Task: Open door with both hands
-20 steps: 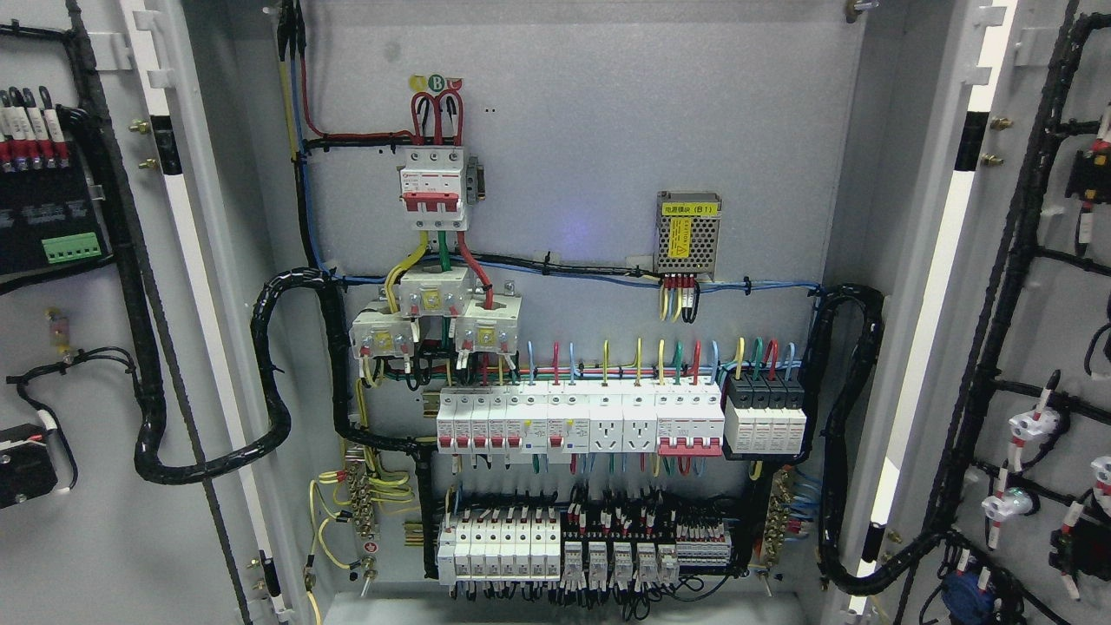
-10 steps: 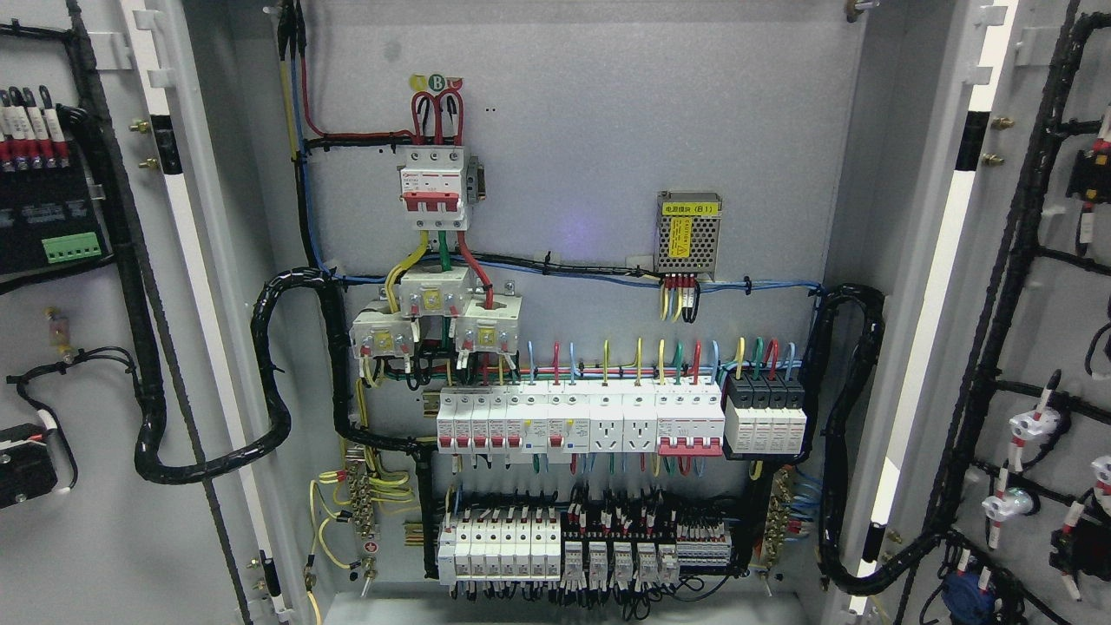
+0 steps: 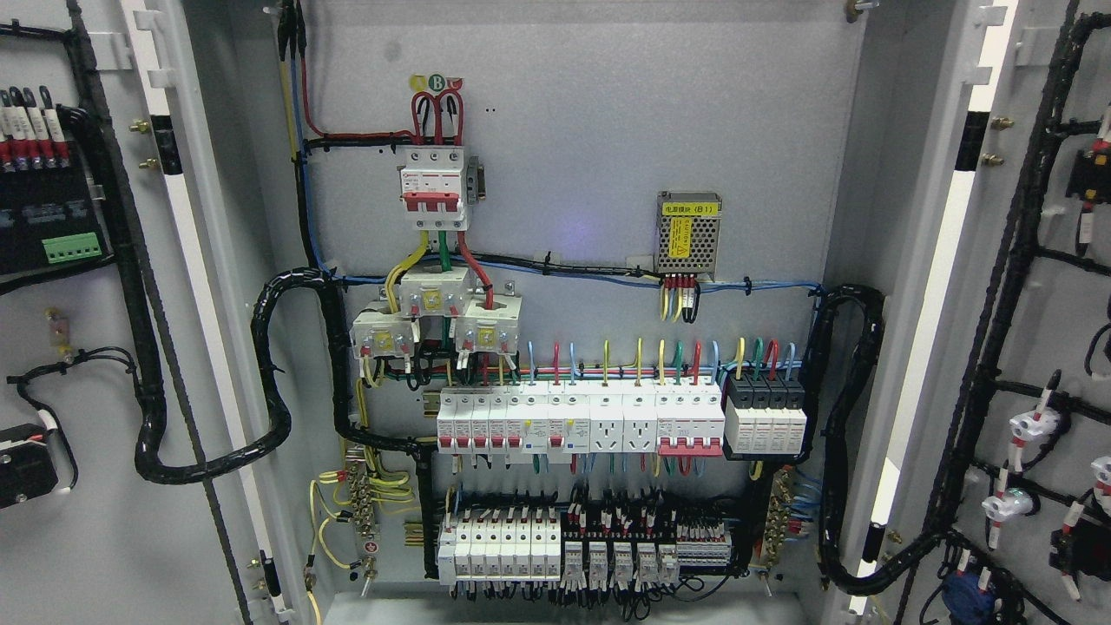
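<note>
The electrical cabinet stands wide open. Its left door (image 3: 95,521) is swung out at the picture's left, its inner face toward me with black cable bundles and a green terminal block (image 3: 72,248). The right door (image 3: 1055,330) is swung out at the picture's right, also carrying black wiring and white connectors. Between them the grey back panel (image 3: 590,130) shows a red-and-white main breaker (image 3: 431,188), a small power supply (image 3: 688,232) and rows of white breakers (image 3: 577,421). Neither of my hands nor arms shows anywhere in the head view.
Thick black cable looms (image 3: 269,382) curve from each door hinge into the cabinet, the right one (image 3: 846,434) looping beside the frame. A lower row of breakers and relays (image 3: 555,547) sits near the cabinet floor. Coloured wires run above the breaker row.
</note>
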Controlling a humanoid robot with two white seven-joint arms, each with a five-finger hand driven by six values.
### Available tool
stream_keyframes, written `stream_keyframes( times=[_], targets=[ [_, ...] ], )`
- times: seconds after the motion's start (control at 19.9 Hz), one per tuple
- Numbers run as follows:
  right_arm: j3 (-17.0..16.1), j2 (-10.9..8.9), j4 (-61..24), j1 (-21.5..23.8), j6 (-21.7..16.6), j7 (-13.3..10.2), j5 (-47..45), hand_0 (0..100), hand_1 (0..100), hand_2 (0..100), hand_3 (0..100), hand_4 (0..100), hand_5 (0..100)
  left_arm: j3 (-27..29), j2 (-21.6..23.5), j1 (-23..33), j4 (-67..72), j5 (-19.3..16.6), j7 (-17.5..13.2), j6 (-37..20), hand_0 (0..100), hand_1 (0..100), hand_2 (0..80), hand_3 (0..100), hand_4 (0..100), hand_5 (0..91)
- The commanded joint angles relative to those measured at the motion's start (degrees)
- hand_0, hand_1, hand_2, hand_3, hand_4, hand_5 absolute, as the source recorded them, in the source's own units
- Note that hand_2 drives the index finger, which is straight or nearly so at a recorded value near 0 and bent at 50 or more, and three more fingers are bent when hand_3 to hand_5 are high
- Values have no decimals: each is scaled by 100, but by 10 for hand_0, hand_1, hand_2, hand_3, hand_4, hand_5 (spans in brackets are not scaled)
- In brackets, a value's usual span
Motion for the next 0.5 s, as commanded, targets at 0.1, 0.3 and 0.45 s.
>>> stream_keyframes(
  times=[0.1, 0.3, 0.45],
  targets=[
    [82, 422, 833, -652, 694, -106, 130, 120, 389, 0, 0, 0, 0, 362, -658, -348, 1506, -7, 12, -3, 120, 389, 0, 0, 0, 0],
    [73, 422, 824, -732, 791, -229, 130, 120, 389, 0, 0, 0, 0, 362, -667, -375, 1507, 46, 3, -38, 120, 389, 0, 0, 0, 0],
    [73, 422, 807, -732, 782, -229, 121, 120, 389, 0, 0, 0, 0, 362, -667, -375, 1419, 54, -41, -56, 120, 389, 0, 0, 0, 0]
  ],
)
